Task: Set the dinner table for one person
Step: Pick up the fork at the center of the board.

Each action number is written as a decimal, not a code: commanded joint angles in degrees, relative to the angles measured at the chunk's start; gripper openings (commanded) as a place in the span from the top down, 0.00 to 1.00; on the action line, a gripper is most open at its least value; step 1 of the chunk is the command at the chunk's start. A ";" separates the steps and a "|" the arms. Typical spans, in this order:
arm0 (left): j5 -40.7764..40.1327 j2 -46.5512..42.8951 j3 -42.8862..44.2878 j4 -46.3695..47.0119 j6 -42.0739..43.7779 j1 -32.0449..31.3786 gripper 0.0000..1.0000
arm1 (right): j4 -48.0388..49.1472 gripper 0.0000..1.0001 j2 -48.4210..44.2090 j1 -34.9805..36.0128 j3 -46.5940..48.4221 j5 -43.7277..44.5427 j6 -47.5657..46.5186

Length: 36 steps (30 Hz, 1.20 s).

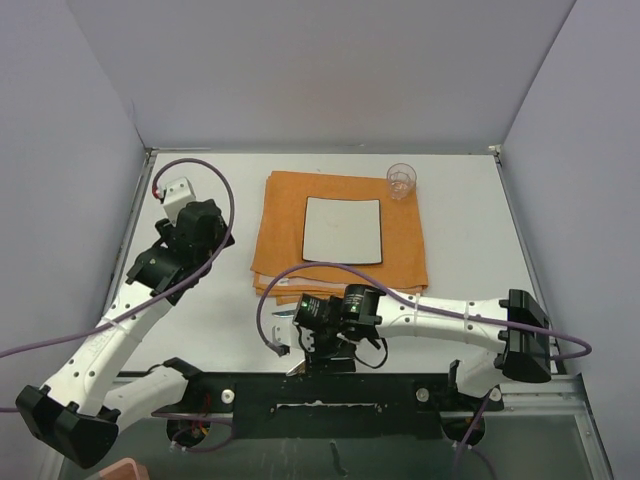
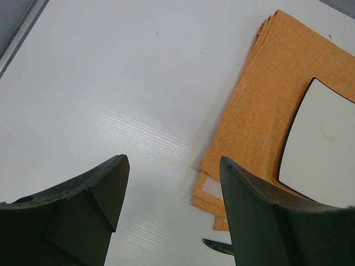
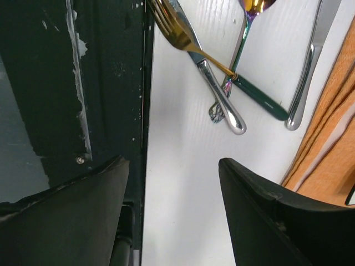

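Directly under the spread right pincer (image 3: 171,166) lies the dinner table (image 3: 177,111).

white-grey dinner table (image 1: 460,240), orange cloth (image 1: 285,230), white plate (image 1: 344,230) (dark-edged), gold, maybe green-handled fork (image 3: 191,47)

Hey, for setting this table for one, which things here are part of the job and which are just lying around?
For the job: table, orange cloth, square white plate, clear glass, cutlery.

Just lying about: purple cable, black mounting bar, orange thing at the bottom-left edge, too cut off to identify.
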 commanded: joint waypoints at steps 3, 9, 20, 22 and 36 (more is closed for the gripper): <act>-1.99 -3.60 1.97 0.21 -0.96 0.41 0.35 | 7.01 0.32 -0.70 2.79 1.30 5.23 -4.68; -3.56 -4.38 2.73 0.56 0.88 0.41 0.35 | 16.87 0.30 -2.93 5.37 -5.81 9.98 -8.54; -3.39 -4.24 2.40 1.77 1.56 0.76 0.35 | 28.81 0.32 -8.66 5.74 -17.76 7.52 -16.05; -3.25 -4.05 2.17 1.98 1.47 0.77 0.35 | 29.19 0.33 -7.52 5.79 -17.73 7.50 -16.12; -1.94 -3.50 1.16 3.32 1.41 1.29 0.35 | 32.75 0.46 3.67 4.71 -12.13 6.33 -19.21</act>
